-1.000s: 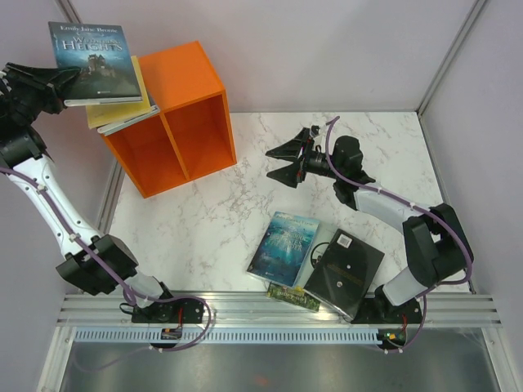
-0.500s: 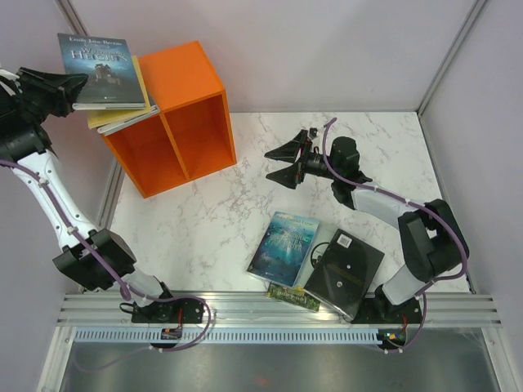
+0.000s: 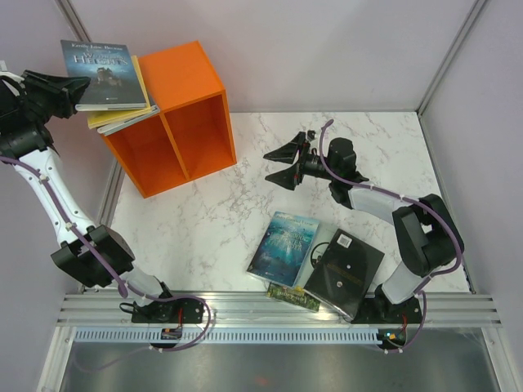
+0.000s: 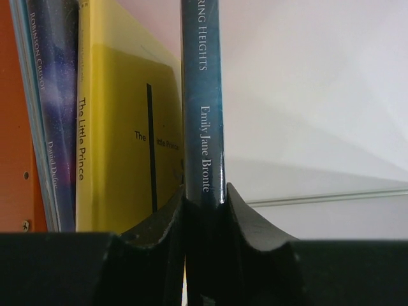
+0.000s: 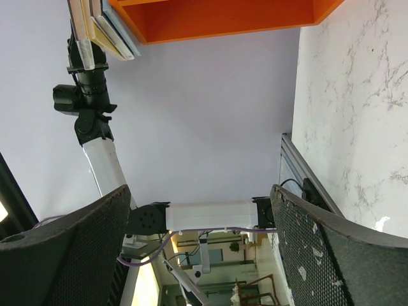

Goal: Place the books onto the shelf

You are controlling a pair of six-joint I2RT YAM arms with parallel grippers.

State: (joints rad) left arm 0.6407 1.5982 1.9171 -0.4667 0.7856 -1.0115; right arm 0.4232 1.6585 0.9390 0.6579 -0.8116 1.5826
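Observation:
The orange shelf (image 3: 186,114) lies on the table at the back left, its two compartments facing forward. On its left top a yellow book (image 3: 116,115) rests with others under it. My left gripper (image 3: 69,88) is shut on a dark blue book (image 3: 101,72), held flat just above that stack. In the left wrist view the dark blue book (image 4: 203,115) stands in my left gripper (image 4: 204,192), beside the yellow book (image 4: 121,146) and a purple galaxy book (image 4: 56,108). My right gripper (image 3: 282,163) hangs open and empty over mid-table. A teal book (image 3: 283,247), a black book (image 3: 343,273) and a green-gold book (image 3: 292,296) lie near the front.
A marble tabletop (image 3: 212,220) spreads between the shelf and the loose books. Grey walls close in the left, back and right sides. A metal rail (image 3: 278,306) runs along the near edge. In the right wrist view the shelf (image 5: 217,16) and the left arm (image 5: 95,115) show beyond the open fingers.
The left gripper has carried the dark blue book slightly right and down, closer over the stack on the shelf. The right gripper has drifted a little lower, still open.

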